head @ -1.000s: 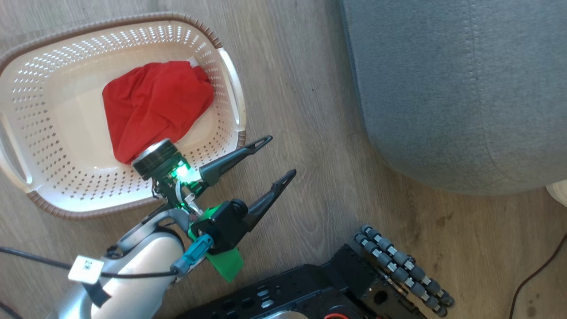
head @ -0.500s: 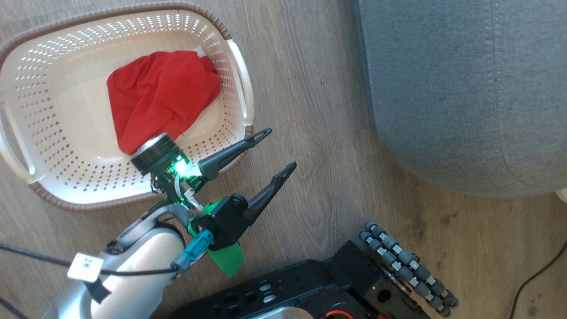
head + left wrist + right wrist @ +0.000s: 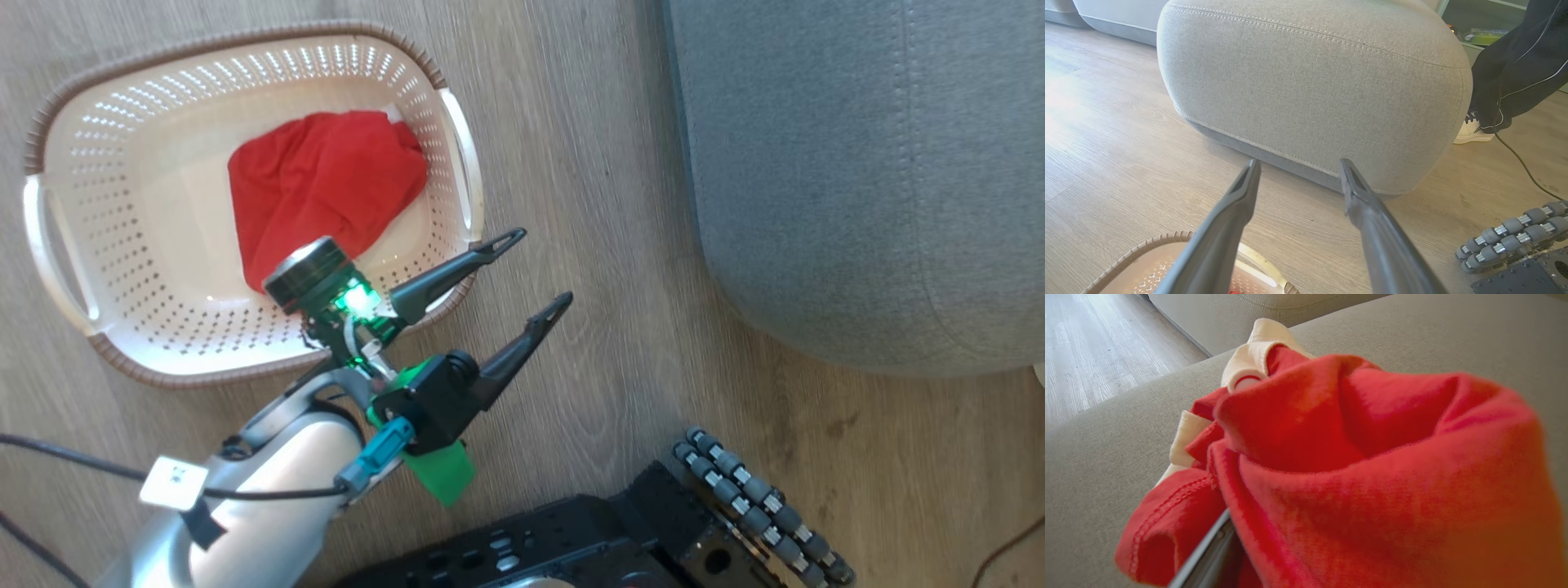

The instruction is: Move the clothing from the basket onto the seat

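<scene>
One red garment (image 3: 326, 184) lies crumpled in the basket (image 3: 122, 367) on the floor (image 3: 588, 122), left of the grey seat (image 3: 857, 163). A second red garment (image 3: 1372, 465) is bunched on the seat, seemingly draped over the right gripper's fingers (image 3: 1206, 555); whether they clench it I cannot tell. The left gripper (image 3: 539, 269), fingers spread and empty, reaches across the basket's right rim toward the seat. Its forearm tag (image 3: 171, 483) is unreadable.

No text is readable; the white tag (image 3: 172, 483) on the left arm (image 3: 269, 502) carries only blurred marks.

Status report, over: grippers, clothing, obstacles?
Left gripper open by basket rim. Right gripper wrapped in one red garment over seat, grip unclear. Other garment in basket. Person's shoe beside seat.
</scene>
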Robot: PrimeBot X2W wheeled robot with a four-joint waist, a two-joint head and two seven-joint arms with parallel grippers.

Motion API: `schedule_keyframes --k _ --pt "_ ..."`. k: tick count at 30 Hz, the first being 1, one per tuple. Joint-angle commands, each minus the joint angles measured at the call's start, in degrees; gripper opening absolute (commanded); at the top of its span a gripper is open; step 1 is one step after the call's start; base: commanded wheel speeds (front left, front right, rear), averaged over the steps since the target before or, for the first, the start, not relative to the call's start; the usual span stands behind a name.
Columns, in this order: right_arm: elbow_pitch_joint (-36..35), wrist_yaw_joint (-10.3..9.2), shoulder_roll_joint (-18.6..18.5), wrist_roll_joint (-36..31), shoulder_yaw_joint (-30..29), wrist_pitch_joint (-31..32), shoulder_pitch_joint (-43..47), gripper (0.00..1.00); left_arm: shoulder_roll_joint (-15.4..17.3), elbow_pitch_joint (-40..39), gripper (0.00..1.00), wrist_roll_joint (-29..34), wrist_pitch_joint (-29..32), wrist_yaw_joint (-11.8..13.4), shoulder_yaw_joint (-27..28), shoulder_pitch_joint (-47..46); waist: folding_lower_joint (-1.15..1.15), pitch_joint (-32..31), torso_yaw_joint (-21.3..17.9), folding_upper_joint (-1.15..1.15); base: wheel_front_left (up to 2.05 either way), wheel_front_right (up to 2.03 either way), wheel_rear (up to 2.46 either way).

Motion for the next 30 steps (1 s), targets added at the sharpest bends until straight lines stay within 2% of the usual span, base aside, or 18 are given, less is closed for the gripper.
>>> schedule_keyframes --k 1,9,18,24,30 --pt "-1.1 -0.02 -2.3 -2.0 -0.1 0.4 2.4 1.00 -0.9 -1.3 1.00 -0.4 -0.3 0.1 0.7 0.3 0.00 -1.9 0.2 0.00 0.00 0.00 0.00" --pt "-1.0 -0.02 -2.5 -8.8 0.6 3.7 6.9 1.00 -4.8 0.7 1.00 -1.1 -0.3 -0.5 -1.4 1.7 0.00 -10.1 0.9 0.00 0.00 0.00 0.00" --pt "-1.0 -0.02 -2.9 -15.5 3.8 3.9 10.1 1.00 -9.4 1.2 1.00 -2.1 -0.3 -0.2 0.0 4.6 0.00 -20.3 1.1 0.00 0.00 0.00 0.00" --pt "-1.7 -0.02 -3.0 -18.0 6.3 1.5 11.7 1.00 -11.3 1.6 1.00 -2.0 -0.3 -0.4 1.6 7.2 0.00 -25.7 1.2 0.00 0.00 0.00 0.00" --pt "-4.4 -0.02 -1.5 -17.1 7.8 -4.0 12.6 1.00 -12.6 1.6 1.00 -1.7 -0.3 -0.5 3.6 9.3 0.00 -29.8 1.7 0.00 0.00 0.00 0.00"
